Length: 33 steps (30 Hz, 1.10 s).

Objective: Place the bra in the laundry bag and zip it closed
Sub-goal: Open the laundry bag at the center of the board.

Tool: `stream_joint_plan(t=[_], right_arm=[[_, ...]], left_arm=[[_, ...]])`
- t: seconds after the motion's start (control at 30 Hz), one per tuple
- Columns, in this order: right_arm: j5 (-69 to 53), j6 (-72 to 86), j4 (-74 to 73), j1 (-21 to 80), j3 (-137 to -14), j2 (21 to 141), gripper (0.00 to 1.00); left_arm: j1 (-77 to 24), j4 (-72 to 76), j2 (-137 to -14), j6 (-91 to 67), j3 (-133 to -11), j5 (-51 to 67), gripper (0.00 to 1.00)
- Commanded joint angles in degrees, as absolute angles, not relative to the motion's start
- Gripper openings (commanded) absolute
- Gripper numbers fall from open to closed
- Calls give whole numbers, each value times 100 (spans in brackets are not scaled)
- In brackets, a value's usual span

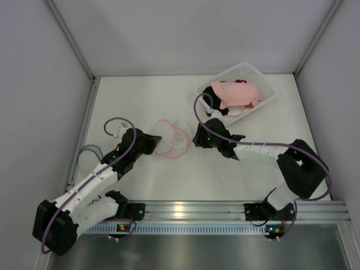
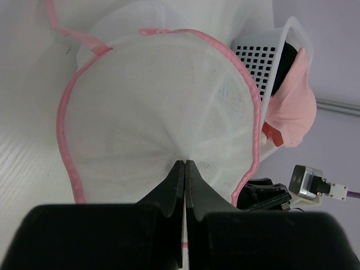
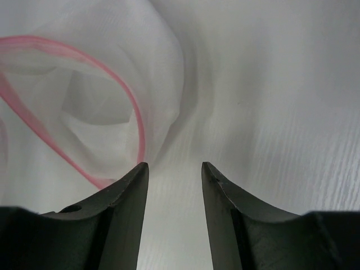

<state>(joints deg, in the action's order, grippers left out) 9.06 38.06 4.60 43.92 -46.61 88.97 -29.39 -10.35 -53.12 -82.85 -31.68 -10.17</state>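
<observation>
White counter, closed in by pale grey walls on three sides, with a metal rail running along the near edge.

Count: two arms, one laundry bag, one basket, one bra.

Laundry bag: white mesh with pink trim. It lies mid-counter between the two arms, its pink-edged mouth gaping.

Basket: white with perforated walls, at the far right of the counter, apart from the bag. It holds the pink bra, which is heaped up inside the rims. Something dark lies under the bra, and I cannot identify it.

Left fingers: clenched together on a fold of the bag's mesh, pinching it near the pink trim.

Right fingers: parted and grasping nothing, with bare counter visible through the gap. They sit low over the counter just beside the bag's right edge. I cannot tell whether they touch the mesh.
</observation>
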Motion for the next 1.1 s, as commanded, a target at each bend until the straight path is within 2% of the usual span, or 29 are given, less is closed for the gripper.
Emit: stream_joint_plan(t=[0.0, 0.27, 0.47, 0.57, 0.6, 0.63, 0.87, 1.0, 1.03, 1.07], right_arm=[[765, 3762, 764, 4614, -4913, 8938, 44], [747, 3683, 835, 4887, -5238, 9483, 43], [826, 3656, 809, 4896, -5519, 9808, 34], [958, 3630, 730, 4904, -5677, 9949, 20], [1010, 3630, 642, 4904, -5739, 9967, 4], [1080, 3630, 563, 4913, -5765, 9975, 0], [1994, 3419, -359, 4896, -5503, 9265, 0], [1934, 3340, -747, 4843, -4950, 8405, 0], [1890, 3340, -843, 4799, -4870, 8289, 0], [1881, 3375, -1044, 4790, -4791, 8192, 0]], left_arm=[[-2874, -870, -5247, -8534, -3155, -967, 0], [-2813, -870, -5098, -8438, -3155, -976, 0], [-2778, -958, -4957, -8420, -3120, -975, 0], [-2769, -967, -4861, -8411, -3111, -984, 0], [-2769, -1010, -4817, -8402, -3111, -993, 0], [-2751, -1037, -4790, -8411, -3129, -993, 0], [-2663, -1125, -4465, -8771, -3181, -668, 0], [-2654, -1134, -4290, -9043, -3208, -606, 0], [-2637, -1151, -4246, -9183, -3173, -615, 4], [-2628, -1186, -4193, -9237, -3147, -650, 28]])
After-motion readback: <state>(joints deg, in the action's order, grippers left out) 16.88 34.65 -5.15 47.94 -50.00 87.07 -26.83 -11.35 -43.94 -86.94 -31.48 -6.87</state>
